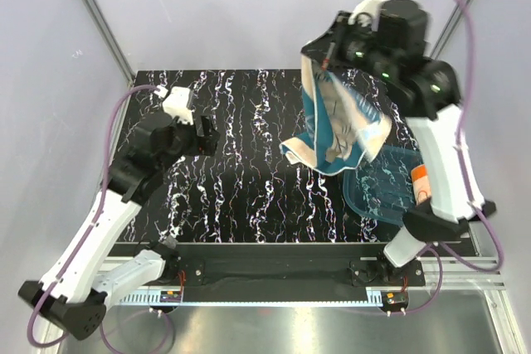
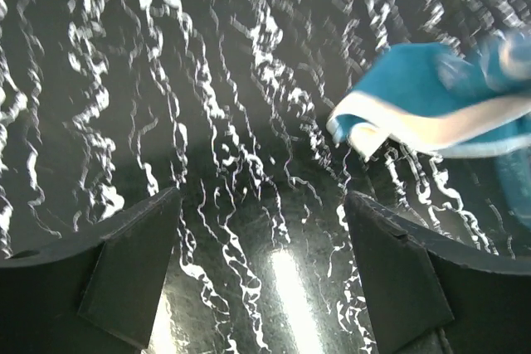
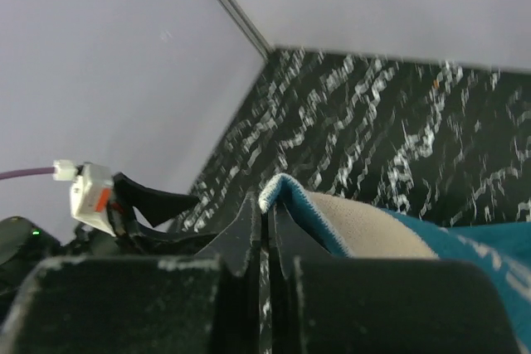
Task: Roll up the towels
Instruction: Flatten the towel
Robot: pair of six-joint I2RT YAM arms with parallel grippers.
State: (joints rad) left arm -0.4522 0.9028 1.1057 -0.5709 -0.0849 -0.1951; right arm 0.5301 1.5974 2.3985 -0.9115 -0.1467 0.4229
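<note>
You have two arms and one teal towel in clear view. Your right arm is held high at the far right. Its gripper is pinched tight on the towel's top edge, so the cloth hangs beneath it above the black table, beside one blue tray. Your left gripper sits low at the left, its jaws wide and empty, well apart from the towel.

Your towel hangs left of the tray at the table's right side; your left pincer is left of it.
</note>
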